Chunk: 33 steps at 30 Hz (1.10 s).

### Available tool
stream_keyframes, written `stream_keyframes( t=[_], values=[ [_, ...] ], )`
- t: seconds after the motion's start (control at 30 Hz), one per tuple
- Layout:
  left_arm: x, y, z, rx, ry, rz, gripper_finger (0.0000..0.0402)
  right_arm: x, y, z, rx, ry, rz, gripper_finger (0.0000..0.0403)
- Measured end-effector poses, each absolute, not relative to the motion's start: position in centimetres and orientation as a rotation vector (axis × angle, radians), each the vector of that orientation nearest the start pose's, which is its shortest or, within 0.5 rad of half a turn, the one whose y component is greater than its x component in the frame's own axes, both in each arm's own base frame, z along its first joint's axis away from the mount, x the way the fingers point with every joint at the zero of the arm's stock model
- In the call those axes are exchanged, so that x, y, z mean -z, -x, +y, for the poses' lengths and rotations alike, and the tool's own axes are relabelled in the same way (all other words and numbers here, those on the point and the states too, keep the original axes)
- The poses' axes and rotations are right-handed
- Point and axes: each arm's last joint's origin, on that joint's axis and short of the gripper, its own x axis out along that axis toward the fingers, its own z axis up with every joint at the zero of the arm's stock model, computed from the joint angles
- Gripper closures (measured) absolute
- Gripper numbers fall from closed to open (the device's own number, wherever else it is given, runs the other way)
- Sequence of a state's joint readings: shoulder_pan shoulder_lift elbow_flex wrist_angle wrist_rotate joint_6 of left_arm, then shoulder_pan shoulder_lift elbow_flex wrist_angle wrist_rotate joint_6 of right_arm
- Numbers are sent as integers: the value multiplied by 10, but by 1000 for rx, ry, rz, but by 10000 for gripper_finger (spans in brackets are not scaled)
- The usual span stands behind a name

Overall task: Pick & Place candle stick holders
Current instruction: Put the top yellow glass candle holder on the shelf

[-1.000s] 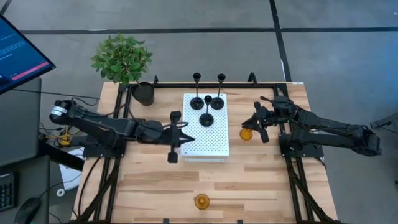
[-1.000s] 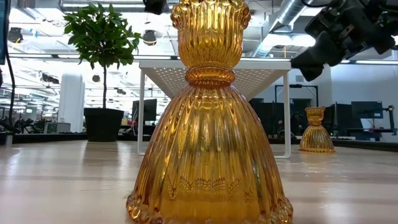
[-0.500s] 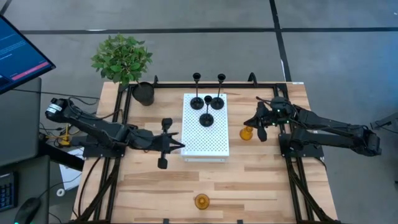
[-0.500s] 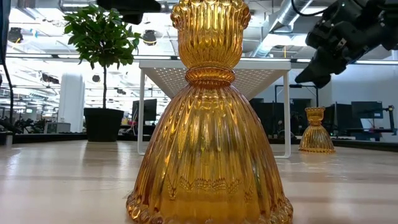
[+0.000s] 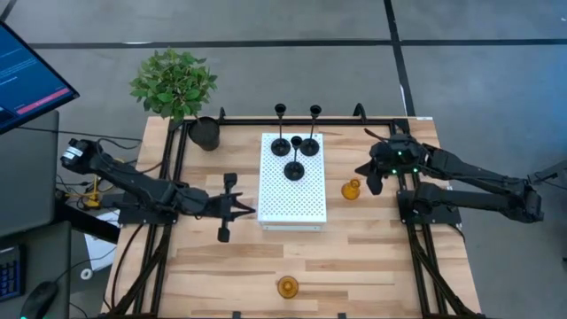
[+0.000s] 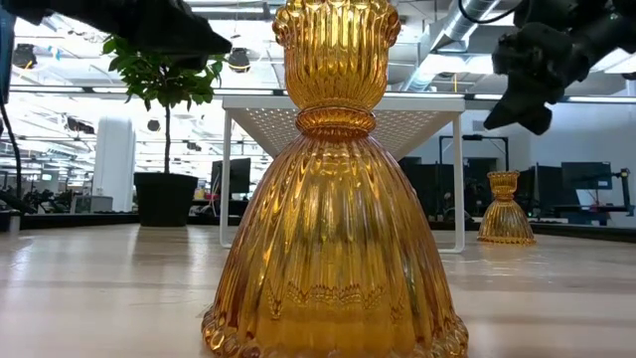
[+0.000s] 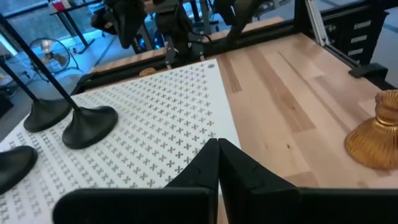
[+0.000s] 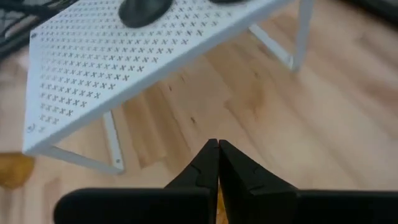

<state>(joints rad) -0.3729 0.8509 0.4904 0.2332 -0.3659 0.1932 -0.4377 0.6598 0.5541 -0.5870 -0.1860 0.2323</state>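
Three black candle stick holders stand on a white perforated rack [image 5: 292, 190]: two at the back [image 5: 280, 144] [image 5: 312, 144] and one in front [image 5: 296, 142] [image 5: 294, 170]. One amber holder [image 5: 352, 189] stands on its base on the table, right of the rack. A second amber holder [image 5: 286, 286] stands near the front edge and fills the low view [image 6: 335, 189]. My left gripper [image 5: 251, 210] is shut and empty at the rack's left side. My right gripper [image 5: 372, 180] is shut and empty, above and right of the first amber holder.
A potted plant [image 5: 174, 82] and a black pot [image 5: 205, 133] stand at the far left corner. The black frame rails [image 5: 409, 221] run along both table sides. Bare wood [image 5: 221, 266] lies in front of the rack.
My left gripper has drawn back from the rack toward the table's left and near edges. My right gripper has moved away from the amber holder beside the rack, toward the right edge. That holder stays standing on the table.
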Motion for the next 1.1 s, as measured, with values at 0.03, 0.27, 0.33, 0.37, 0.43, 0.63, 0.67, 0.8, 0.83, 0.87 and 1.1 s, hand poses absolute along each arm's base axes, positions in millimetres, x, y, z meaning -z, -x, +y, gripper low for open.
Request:
stream_keyframes(
  t=[0.03, 0.27, 0.33, 0.37, 0.43, 0.63, 0.67, 0.8, 0.83, 0.87, 1.1],
  values=[
    [-258, -181, -60, 18, -238, 115, 396, -237, -125, -52, 328, -475, 634, 401],
    [-254, -180, -59, 16, -209, 103, 396, -239, -130, -54, 333, -561, 583, 400],
    [-254, -180, -59, 16, -208, 103, 396, -241, -131, -54, 330, -568, 567, 399],
    [-254, -180, -59, 16, -208, 103, 396, -241, -131, -54, 320, -572, 556, 399],
    [-254, -180, -59, 16, -208, 103, 396, -244, -133, -53, 268, -589, 533, 401],
    [-254, -180, -59, 16, -207, 103, 396, -246, -141, -35, 136, -529, 545, 402],
    [-254, -180, -59, 16, -207, 103, 396, -246, -142, -31, 141, -499, 549, 402],
    [-254, -180, -59, 16, -207, 103, 396, -249, -142, -17, 161, -405, 590, 403],
    [-254, -180, -59, 16, -207, 103, 396, -251, -141, -14, 173, -382, 603, 403],
    [-254, -180, -59, 16, -207, 103, 396, -251, -140, -11, 192, -361, 624, 403],
    [-254, -180, -59, 16, -207, 103, 396, -245, -135, 3, 269, -250, 775, 403]
  ],
)
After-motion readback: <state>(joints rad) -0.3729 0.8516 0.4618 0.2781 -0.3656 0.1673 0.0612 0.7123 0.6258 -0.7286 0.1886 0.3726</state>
